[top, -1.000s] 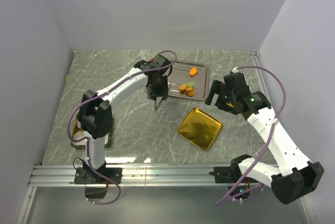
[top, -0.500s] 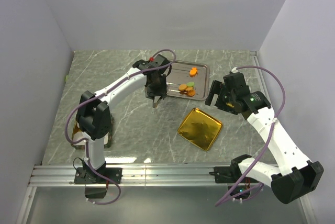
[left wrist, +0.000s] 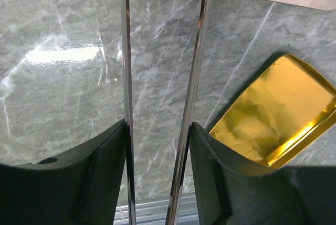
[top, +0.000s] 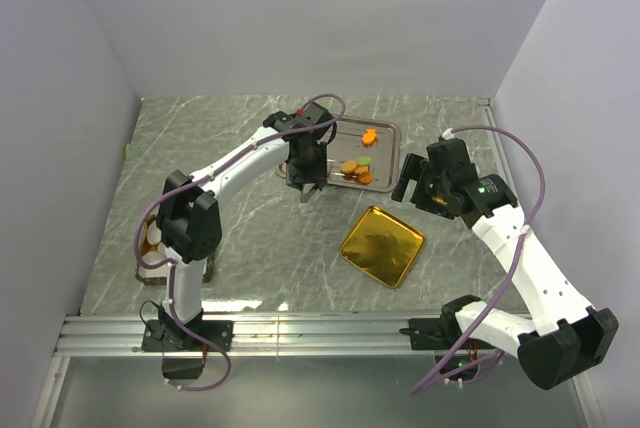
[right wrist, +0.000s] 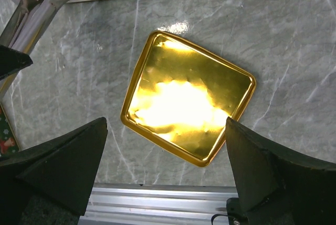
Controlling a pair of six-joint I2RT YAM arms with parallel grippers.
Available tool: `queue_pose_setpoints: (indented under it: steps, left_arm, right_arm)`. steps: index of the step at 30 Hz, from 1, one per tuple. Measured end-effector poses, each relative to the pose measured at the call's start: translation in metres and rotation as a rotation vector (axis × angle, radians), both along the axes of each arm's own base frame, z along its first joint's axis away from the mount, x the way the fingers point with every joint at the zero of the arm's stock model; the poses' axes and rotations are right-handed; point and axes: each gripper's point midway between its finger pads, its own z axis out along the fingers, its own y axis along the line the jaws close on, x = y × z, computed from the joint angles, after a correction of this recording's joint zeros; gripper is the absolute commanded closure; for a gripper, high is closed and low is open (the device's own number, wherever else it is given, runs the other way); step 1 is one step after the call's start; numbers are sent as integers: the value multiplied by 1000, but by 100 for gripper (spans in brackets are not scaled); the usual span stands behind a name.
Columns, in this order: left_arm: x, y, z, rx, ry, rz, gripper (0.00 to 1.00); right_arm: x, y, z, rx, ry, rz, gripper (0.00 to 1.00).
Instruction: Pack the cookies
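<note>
Cookies (top: pixel 353 169) on the silver tray (top: pixel 388 148) at the far middle of the desk (top: pixel 260 238): several orange ones bunched toward the tray's near edge, a green cookie (top: pixel 365 161) just behind them, a lone orange cookie (top: pixel 369 134) apart near the far rim. Just left of the bunch, the left gripper (top: pixel 305 188) at the tray's near left corner, pinching a pair of metal tongs (left wrist: pixel 126 51). In the left wrist view, two chrome blades running slightly apart from between the black fingers (left wrist: pixel 105 167) up to the tray's rim. In the right wrist view, tong tips over the tray's edge; touching it or not, impossible to tell. Nearer the arms and apart from the silver tray, a gold square tray (top: pixel 382 245), turned cornerwise, bare and glaring with reflected light. Just right of the silver tray, the right gripper (top: pixel 408 180), raised above the desk, spread wide and holding nothing, the gold tray framed between its fingers in the right wrist view.
</note>
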Motion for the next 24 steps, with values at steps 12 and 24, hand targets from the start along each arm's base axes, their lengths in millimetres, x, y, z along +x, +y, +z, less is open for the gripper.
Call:
queue_pose_setpoints:
  steps: [12, 24]
  left_arm:
    - [3, 9, -10, 82, 22, 14, 46]
    - [7, 8, -13, 95, 16, -3, 62]
  right_arm:
    - [1, 0, -2, -4, 5, 3, 0]
    - [1, 2, -4, -2, 14, 11, 0]
